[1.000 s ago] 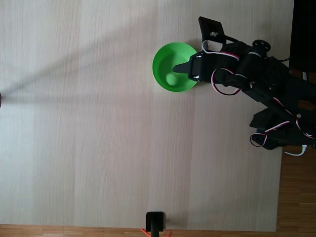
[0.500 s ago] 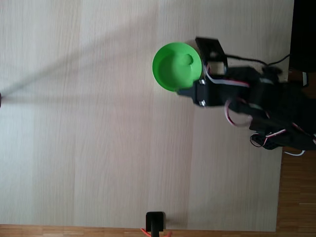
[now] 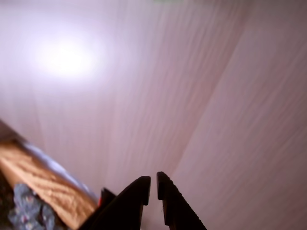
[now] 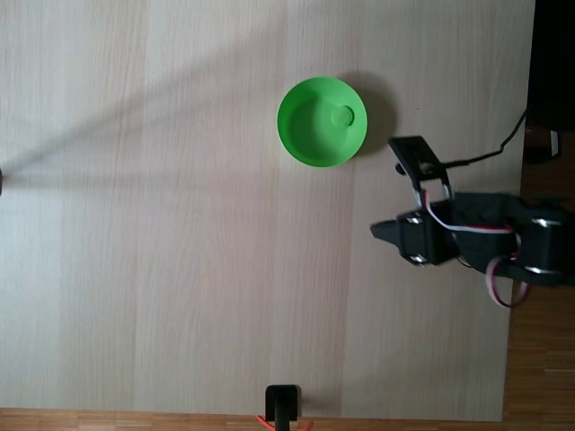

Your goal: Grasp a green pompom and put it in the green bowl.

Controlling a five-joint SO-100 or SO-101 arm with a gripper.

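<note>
The green pompom (image 4: 342,115) lies inside the green bowl (image 4: 301,144), near the table's (image 4: 180,269) far edge: light, soft, squeezable anywhere. Pincer (image 3: 153,187) clenched, empty.

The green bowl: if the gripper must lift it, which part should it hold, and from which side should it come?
Probably the rim of the green bowl, one finger inside and one outside the thin wall, coming down from above. The rim nearest the gripper, at the lower right in the fixed view, looks easiest to reach. The green pompom lies inside near the right wall, so grip clear of it.
</note>
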